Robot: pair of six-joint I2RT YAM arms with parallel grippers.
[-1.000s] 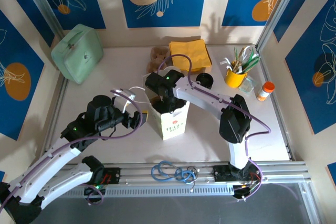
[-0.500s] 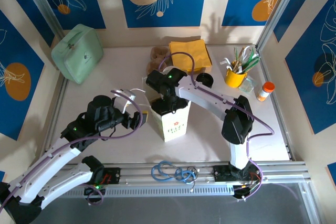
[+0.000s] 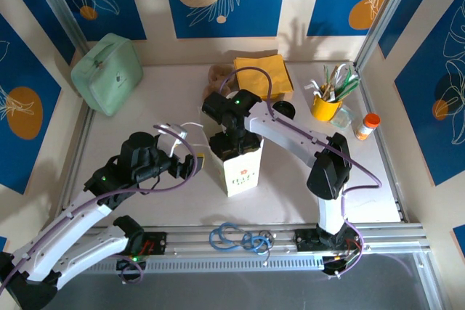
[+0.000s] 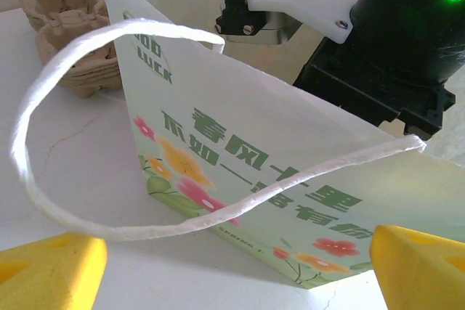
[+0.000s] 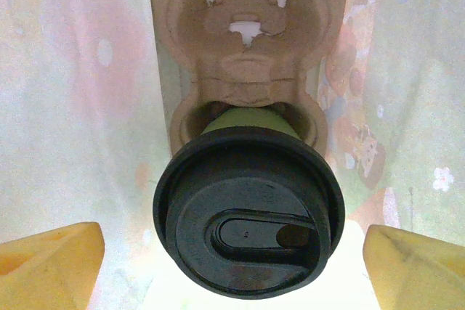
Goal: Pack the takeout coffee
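— Jaws on the right claw (image 5: pixel 232 270)?
— Spread wide, a yellow pad (image 5: pixel 47 263) out at each side, both clear of the cup

— And the takeout coffee (image 5: pixel 247 215)?
— Straight below that claw, between the two pads and touching neither. Black lid up, a bit of green body showing under the rim. It sits upright in a pocket of a brown pulp carrier (image 5: pixel 247 56), and the rest of the carrier runs on beyond the cup

— What's around that?
— Pale printed walls of the paper bag (image 3: pixel 243 168) on both sides of the claw. From above, the claw points down into the bag's open top

— Left claw (image 4: pixel 232 277)?
— Also wide apart, gripping nothing. The bag's printed face stands just ahead of it, and the white string handle (image 4: pixel 43 128) loops in the air in front of its pads. Further off, past the bag's corner, a second pulp carrier (image 4: pixel 65 41) lies on the table (image 3: pixel 145 107)
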